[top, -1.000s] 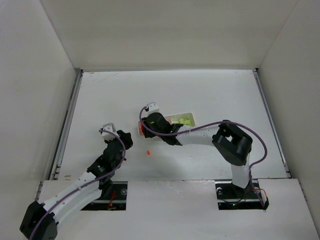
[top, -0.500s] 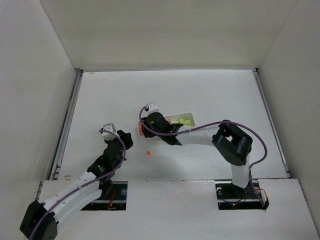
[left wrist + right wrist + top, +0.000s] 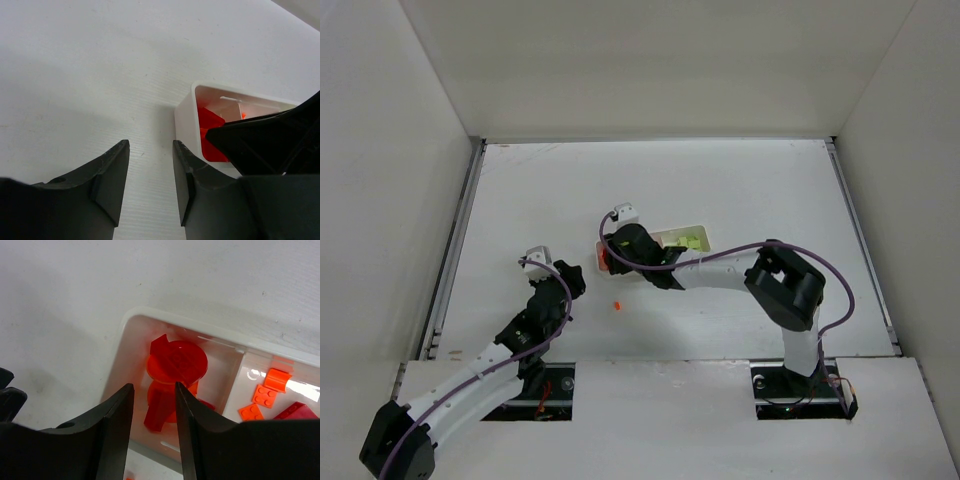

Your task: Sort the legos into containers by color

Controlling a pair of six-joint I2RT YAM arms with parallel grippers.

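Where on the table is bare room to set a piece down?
Free: the table beyond the tray, and the stretch from the tray to the right edge. Crowded: the tray's left end, where the right gripper hovers, with the left gripper close and a loose orange lego nearer the arms.

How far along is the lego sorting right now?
Mostly done, it seems. Red pieces sit in the end compartment of the tray, orange bricks in the next, and yellow-green pieces at the far end. Nothing is in hand: the right gripper hangs open over the red compartment, and the left gripper is open beside the tray. Left: one orange piece lying loose on the table.
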